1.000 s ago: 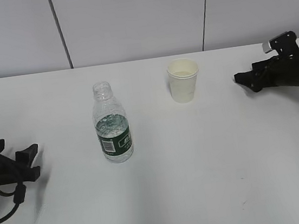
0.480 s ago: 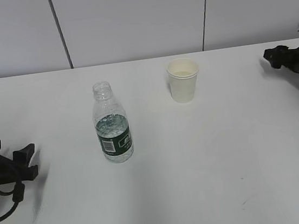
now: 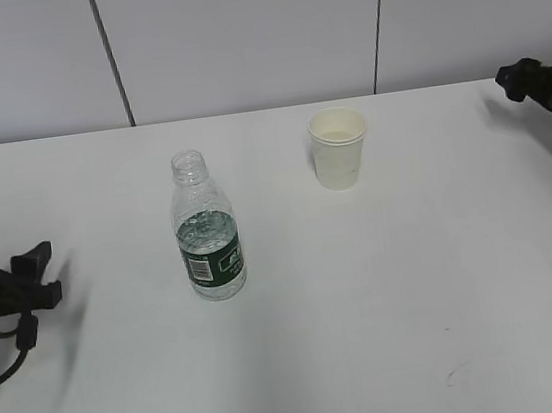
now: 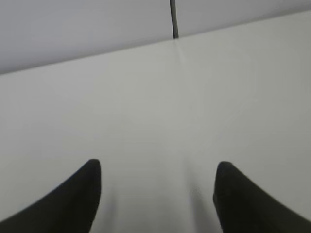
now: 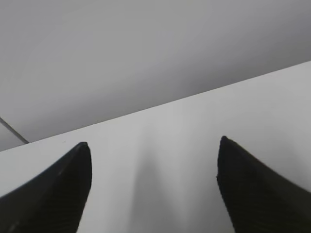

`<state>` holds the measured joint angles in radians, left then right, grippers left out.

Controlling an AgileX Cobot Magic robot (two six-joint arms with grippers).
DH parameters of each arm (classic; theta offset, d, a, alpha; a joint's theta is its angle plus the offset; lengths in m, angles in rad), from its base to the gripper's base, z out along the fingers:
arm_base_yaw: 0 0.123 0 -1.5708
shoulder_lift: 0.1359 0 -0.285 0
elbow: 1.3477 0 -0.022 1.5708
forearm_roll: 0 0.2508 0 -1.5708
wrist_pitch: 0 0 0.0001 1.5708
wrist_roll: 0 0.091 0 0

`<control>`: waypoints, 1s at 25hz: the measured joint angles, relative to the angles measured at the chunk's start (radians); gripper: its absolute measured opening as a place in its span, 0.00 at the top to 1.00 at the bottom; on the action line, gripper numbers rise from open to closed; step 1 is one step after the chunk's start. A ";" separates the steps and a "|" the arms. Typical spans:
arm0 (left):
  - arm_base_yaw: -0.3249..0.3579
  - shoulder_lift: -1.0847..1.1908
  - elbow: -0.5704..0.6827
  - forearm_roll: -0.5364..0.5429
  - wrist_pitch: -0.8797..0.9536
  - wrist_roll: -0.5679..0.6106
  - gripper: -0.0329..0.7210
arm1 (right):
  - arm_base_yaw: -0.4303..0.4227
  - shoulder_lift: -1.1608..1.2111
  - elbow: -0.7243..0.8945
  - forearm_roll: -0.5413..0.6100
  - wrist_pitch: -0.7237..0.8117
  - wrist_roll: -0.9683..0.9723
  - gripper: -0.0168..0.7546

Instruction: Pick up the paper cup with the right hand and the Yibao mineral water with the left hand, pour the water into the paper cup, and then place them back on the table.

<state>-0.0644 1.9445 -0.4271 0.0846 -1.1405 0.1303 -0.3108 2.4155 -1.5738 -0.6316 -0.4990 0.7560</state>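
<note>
The paper cup (image 3: 338, 147) stands upright on the white table (image 3: 387, 294), back of centre. The Yibao mineral water bottle (image 3: 207, 232), capless with a green label, stands upright left of centre, partly filled. My left gripper (image 3: 45, 274) is open and empty at the far left edge, well left of the bottle. In the left wrist view (image 4: 156, 167) its jaws stand wide apart over bare table. My right gripper (image 3: 512, 80) is at the far right edge, well right of the cup. In the right wrist view (image 5: 153, 145) its jaws are wide apart and empty.
A grey panelled wall (image 3: 235, 40) with dark seams runs behind the table's far edge. Black cables (image 3: 2, 351) loop beside the left arm at the table's left edge.
My right arm has pulled back to the right, away from the cup, almost leaving the view. My left gripper has drawn back a little to the left. Bottle and cup have not moved.
</note>
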 joint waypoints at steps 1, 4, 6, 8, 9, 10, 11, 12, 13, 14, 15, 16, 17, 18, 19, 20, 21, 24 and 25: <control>0.000 -0.021 -0.008 -0.001 0.010 0.000 0.35 | 0.000 0.000 -0.012 -0.021 0.016 0.013 0.21; 0.000 -0.097 -0.058 -0.004 0.170 0.000 0.37 | 0.000 0.000 -0.034 -0.077 0.055 0.079 0.21; 0.000 -0.158 -0.114 -0.011 0.353 0.000 0.37 | 0.000 0.000 -0.046 -0.107 0.074 0.114 0.21; 0.000 -0.217 -0.180 -0.023 0.571 0.000 0.38 | 0.000 0.000 -0.054 -0.135 0.080 0.143 0.21; 0.000 -0.249 -0.221 -0.030 0.664 0.000 0.38 | 0.000 0.000 -0.057 -0.150 0.084 0.160 0.21; 0.000 -0.274 -0.265 -0.037 0.776 0.000 0.39 | 0.000 0.000 -0.062 -0.163 0.092 0.180 0.21; 0.000 -0.302 -0.304 -0.044 0.890 0.000 0.39 | 0.000 0.000 -0.063 -0.177 0.100 0.199 0.21; 0.000 -0.327 -0.351 -0.052 1.005 0.000 0.39 | 0.000 0.000 -0.065 -0.188 0.104 0.212 0.21; 0.000 -0.347 -0.401 -0.057 1.103 0.000 0.39 | 0.000 0.000 -0.066 -0.198 0.107 0.222 0.21; 0.000 -0.362 -0.450 -0.065 1.223 0.000 0.39 | 0.000 0.000 -0.067 -0.207 0.109 0.232 0.21; 0.000 -0.375 -0.492 -0.071 1.346 0.000 0.39 | 0.000 0.000 -0.067 -0.216 0.114 0.238 0.21; 0.000 -0.385 -0.539 -0.078 1.451 0.000 0.39 | 0.000 0.000 -0.067 -0.230 0.120 0.243 0.21; 0.000 -0.391 -0.579 -0.085 1.576 0.000 0.39 | 0.000 0.000 -0.067 -0.242 0.124 0.248 0.21; 0.000 -0.395 -0.606 -0.085 1.690 0.000 0.39 | 0.000 0.000 -0.067 -0.257 0.127 0.255 0.21; 0.000 -0.399 -0.624 -0.090 1.785 0.000 0.39 | 0.000 0.000 -0.067 -0.274 0.127 0.266 0.21; 0.000 -0.407 -0.630 -0.093 1.851 0.000 0.39 | 0.000 0.000 -0.067 -0.289 0.129 0.281 0.21; 0.000 -0.415 -0.630 -0.093 1.915 0.000 0.39 | 0.000 0.000 -0.067 -0.312 0.129 0.300 0.21; 0.000 -0.481 -0.618 -0.096 2.015 0.000 0.39 | 0.000 -0.004 -0.067 -0.430 0.135 0.403 0.21; 0.000 -0.509 -0.610 -0.096 2.029 0.000 0.39 | 0.000 -0.008 -0.067 -0.495 0.139 0.462 0.21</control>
<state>-0.0644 1.4358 -1.0371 -0.0110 0.8881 0.1303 -0.3108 2.4071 -1.6407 -1.1262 -0.3601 1.2179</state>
